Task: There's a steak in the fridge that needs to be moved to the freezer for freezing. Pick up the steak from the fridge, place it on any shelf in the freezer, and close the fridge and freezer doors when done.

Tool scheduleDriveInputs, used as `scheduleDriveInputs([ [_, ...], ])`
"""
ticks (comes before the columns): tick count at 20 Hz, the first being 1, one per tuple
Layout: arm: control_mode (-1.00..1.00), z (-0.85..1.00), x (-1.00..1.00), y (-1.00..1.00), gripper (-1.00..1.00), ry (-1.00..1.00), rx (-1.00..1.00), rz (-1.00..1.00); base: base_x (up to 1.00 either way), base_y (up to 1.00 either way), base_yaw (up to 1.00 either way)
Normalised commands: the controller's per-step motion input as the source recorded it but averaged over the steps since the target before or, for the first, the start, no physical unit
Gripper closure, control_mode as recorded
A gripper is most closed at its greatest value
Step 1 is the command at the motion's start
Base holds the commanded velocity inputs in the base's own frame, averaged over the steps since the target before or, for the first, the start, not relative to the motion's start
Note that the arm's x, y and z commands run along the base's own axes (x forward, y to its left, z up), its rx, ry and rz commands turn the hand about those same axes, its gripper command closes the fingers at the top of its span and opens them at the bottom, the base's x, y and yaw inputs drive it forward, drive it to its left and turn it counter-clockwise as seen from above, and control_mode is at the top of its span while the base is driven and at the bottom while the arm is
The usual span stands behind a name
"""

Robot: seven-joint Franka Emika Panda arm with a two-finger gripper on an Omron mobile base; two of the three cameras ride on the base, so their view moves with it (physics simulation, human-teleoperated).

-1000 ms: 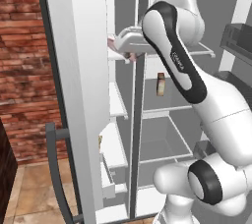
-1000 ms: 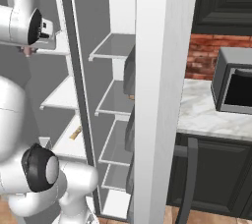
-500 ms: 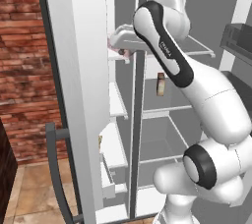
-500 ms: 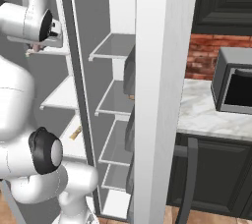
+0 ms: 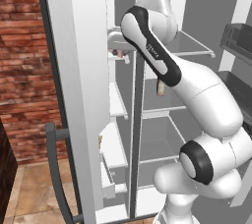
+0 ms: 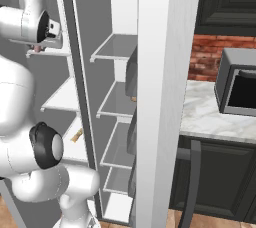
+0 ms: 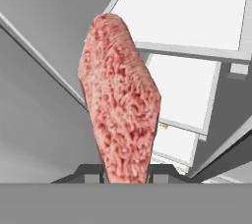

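In the left base view the arm has reached further left, bringing the steak [image 5: 117, 51] into the freezer [image 5: 117, 100] at an upper shelf. In the right base view the tool [image 6: 49, 31] is at that shelf. In the hand view the tool [image 7: 125, 173] grips the steak [image 7: 120, 105] above white shelves [image 7: 182, 90], so release seems next.

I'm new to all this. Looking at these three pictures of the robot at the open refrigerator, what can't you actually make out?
- Gripper, hand view: fingertips show on both sides; the flat pink-red steak hides the grip.
- Steak, left base view: a pink sliver beside the white arm.
- Small tan-brown jar, left base view: top behind the arm.
- Small tan item on a low freezer shelf, right base view: too small to identify.
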Motion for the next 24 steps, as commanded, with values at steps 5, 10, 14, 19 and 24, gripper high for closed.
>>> scheduleDriveInputs([
  [5, -1.0, -0.16, 0.36, 0.08, 1.0, 0.0, -0.03, -0.09, 0.0, 0.0, 0.0],
  [10, -1.0, -0.17, 0.39, 0.11, 1.0, 0.02, -0.04, -0.09, 0.0, 0.0, 0.0],
  [14, -1.0, -0.06, 0.46, 0.03, 1.0, 0.06, 0.0, -0.04, 0.0, 0.0, 0.0],
  [19, -1.0, -0.09, 0.42, 0.1, 1.0, 0.09, -0.02, -0.03, 0.0, 0.0, 0.0],
  [24, -1.0, -0.09, 0.24, 0.29, 1.0, 0.03, -0.06, -0.04, 0.0, 0.0, 0.0],
])
